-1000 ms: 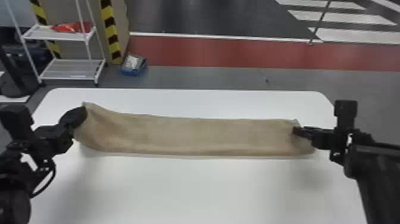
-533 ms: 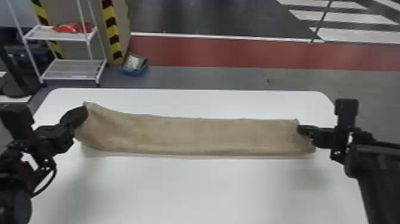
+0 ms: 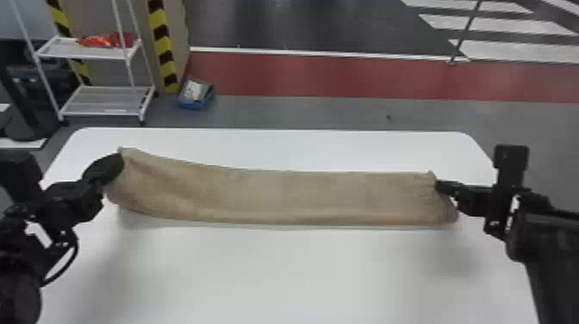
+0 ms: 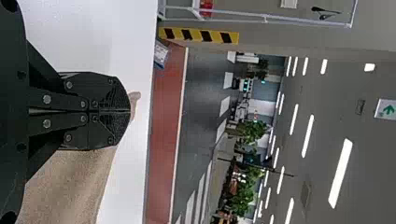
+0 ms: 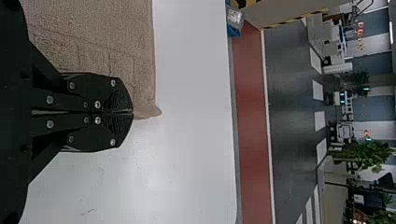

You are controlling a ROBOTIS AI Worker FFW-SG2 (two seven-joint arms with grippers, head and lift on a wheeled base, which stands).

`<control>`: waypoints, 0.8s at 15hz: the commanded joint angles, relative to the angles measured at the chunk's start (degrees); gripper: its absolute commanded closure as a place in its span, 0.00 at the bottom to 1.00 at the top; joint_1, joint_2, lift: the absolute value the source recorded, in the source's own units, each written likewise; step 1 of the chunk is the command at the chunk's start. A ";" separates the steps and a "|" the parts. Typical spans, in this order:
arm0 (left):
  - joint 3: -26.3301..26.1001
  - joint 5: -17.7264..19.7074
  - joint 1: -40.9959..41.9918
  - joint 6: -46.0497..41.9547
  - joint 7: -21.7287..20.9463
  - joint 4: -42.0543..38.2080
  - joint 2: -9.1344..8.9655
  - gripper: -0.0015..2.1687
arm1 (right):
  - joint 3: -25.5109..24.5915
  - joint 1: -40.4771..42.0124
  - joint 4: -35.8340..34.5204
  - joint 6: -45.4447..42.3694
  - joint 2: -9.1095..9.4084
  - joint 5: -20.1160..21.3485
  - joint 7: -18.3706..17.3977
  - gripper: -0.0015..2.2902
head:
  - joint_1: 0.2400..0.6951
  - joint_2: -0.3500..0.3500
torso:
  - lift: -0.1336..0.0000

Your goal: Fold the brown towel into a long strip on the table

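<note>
The brown towel (image 3: 275, 196) lies as a long strip across the white table (image 3: 284, 275), its left end lifted a little. At that left end is my left gripper (image 3: 118, 166); in the left wrist view the left gripper (image 4: 130, 112) is shut on the towel (image 4: 70, 186), a bit of cloth poking out past the tips. My right gripper (image 3: 437, 185) holds the right end. In the right wrist view the right gripper (image 5: 132, 112) is likewise shut on the towel (image 5: 102, 42), with a small corner sticking out beyond its fingertips.
Behind the table stand a white shelf rack (image 3: 103, 101) with a red item (image 3: 107, 40) on it, a post with yellow and black stripes (image 3: 161, 43), and a blue box (image 3: 196, 95) on the floor. The table's far edge runs behind the towel.
Hardly anything differs: both arms keep nearly the same places, and the towel stays stretched between them. The right gripper has shifted very slightly to the right since the earliest frame.
</note>
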 commanded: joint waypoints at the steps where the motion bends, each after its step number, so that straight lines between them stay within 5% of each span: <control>1: 0.37 0.05 0.19 0.01 0.06 -0.03 0.09 0.62 | -1.54 1.17 -1.17 -1.00 -0.21 -0.45 0.04 0.57 | 1.00 0.36 | 0.08; 12: -1.38 -2.15 -2.88 -1.92 0.86 4.19 -0.27 0.62 | -1.80 2.75 -2.84 -9.79 0.93 -1.42 -0.92 0.57 | 1.00 0.34 | 0.08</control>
